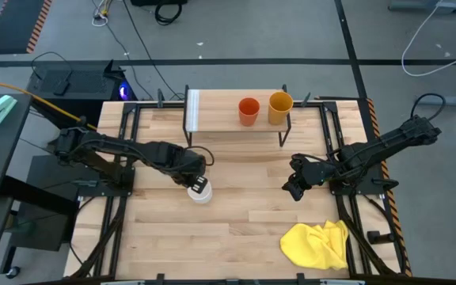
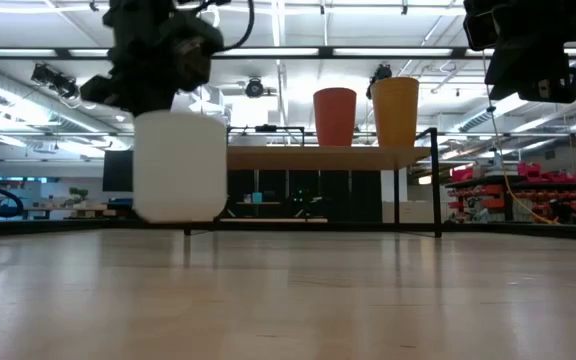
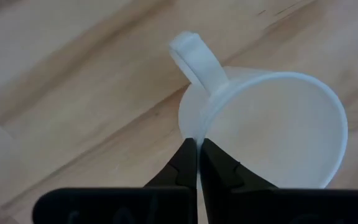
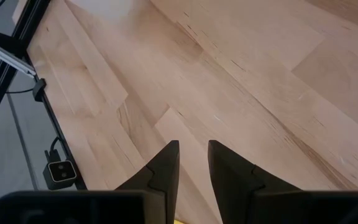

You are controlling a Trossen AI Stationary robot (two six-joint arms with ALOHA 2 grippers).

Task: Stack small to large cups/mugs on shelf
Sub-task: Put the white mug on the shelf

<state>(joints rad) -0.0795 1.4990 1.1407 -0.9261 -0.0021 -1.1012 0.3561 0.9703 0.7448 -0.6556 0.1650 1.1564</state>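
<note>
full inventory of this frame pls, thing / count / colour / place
white mug: 1, white, with handle, near table middle-left, rim pinched by the left jaws
orange-red cup: 1, on the shelf top
yellow-orange cup: 1, on the shelf beside the orange-red cup, slightly taller
shelf: 1, light wood top, black legs, pale strip at one end, far edge of table
yellow cloth: 1, crumpled, near right corner of table
table: 1, light wood
left gripper: 1, dark, closed on the mug's rim
right gripper: 1, dark, slightly open, empty, over bare table on the right side

Three cups: white mug [image 1: 200,195], orange-red cup [image 1: 248,111], yellow-orange cup [image 1: 280,107]. One shelf [image 1: 220,119]. One yellow cloth [image 1: 317,244].
</note>
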